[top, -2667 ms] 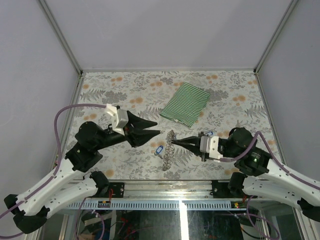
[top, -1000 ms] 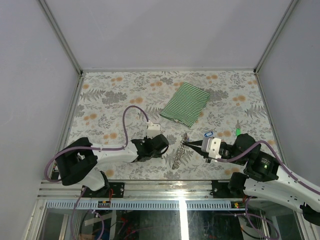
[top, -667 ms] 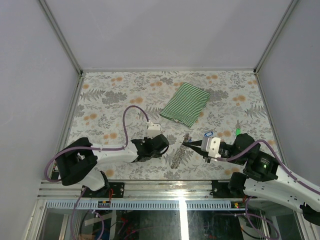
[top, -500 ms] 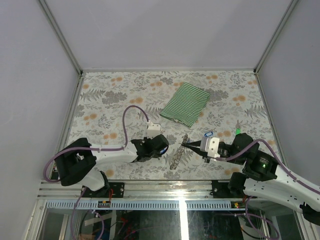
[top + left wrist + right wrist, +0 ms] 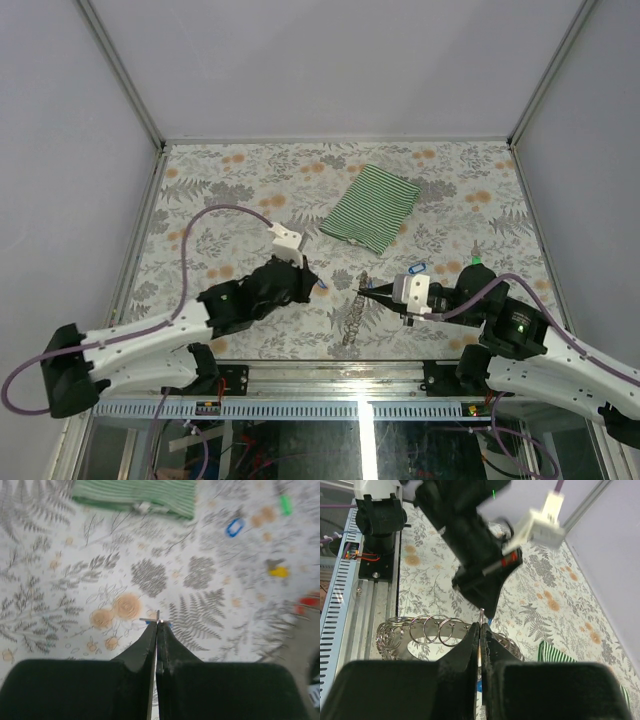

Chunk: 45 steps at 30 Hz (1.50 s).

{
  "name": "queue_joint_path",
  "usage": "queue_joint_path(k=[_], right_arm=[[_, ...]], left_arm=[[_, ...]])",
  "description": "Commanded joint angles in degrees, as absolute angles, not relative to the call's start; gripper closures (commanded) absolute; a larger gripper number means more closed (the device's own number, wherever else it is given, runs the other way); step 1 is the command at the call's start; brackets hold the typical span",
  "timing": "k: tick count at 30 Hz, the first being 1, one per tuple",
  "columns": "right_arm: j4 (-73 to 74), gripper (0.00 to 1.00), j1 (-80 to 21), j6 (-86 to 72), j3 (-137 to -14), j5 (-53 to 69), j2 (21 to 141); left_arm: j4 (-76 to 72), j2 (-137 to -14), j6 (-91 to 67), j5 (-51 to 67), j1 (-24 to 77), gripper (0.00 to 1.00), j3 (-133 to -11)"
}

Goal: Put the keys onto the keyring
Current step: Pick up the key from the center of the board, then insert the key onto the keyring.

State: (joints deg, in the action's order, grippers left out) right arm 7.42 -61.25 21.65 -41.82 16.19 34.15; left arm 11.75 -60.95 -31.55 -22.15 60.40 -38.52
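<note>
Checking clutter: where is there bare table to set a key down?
Bare: the far-left stretch between cloth and left wall, and the far-right corner past the cloth. Crowded: near middle, where the left gripper and right gripper meet by the keyring, with loose keys beside the right arm.

Table (image 5: 240, 190): white, printed with grey fern leaves and orange blossoms.
Cloth (image 5: 372, 207): narrow green-and-white stripes.
Keyring (image 5: 353, 315): silvery-grey metal.
Gripped key tag (image 5: 320, 285): blue.
Loose key tags: blue tag (image 5: 234, 527), green tag (image 5: 285, 504), yellow tag (image 5: 279, 571), red tag (image 5: 307, 601).
Left arm (image 5: 135, 340) and right arm (image 5: 560, 368): white shells, black joints, black jaws.
Cables (image 5: 220, 207): purple.
</note>
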Motion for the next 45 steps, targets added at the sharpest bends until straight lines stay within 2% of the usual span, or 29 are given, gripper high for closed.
queue_joint_path(k=[1,7,14,25,38,45], right_arm=[[1.97,1.00,-61.71,22.66,-44.01,16.48,34.57],[-1.40,1.00,-61.74,27.11,-43.95,15.23,35.67],[-13.97,1.00,-61.77,35.36,-40.58,16.88,35.56],[-21.94,1.00,-61.70,38.85,-42.47,20.87,35.99],[-16.07,1.00,-61.70,49.43,-45.60,24.43,33.95],[-10.59,1.00,-61.72,55.45,-47.55,25.35,34.15]], left_arm=[[4.05,-48.91,-19.37,-15.63,60.71,1.00,-35.78],[4.22,-37.24,-8.59,-4.75,60.61,1.00,-38.66],[6.03,-38.13,-4.46,8.61,60.62,1.00,-47.51],[0.03,-40.20,-7.53,8.62,60.57,1.00,-54.41],[-1.06,-43.35,-5.24,25.44,60.66,1.00,-57.90],[-0.32,-45.74,-4.20,27.69,60.63,1.00,-58.92]])
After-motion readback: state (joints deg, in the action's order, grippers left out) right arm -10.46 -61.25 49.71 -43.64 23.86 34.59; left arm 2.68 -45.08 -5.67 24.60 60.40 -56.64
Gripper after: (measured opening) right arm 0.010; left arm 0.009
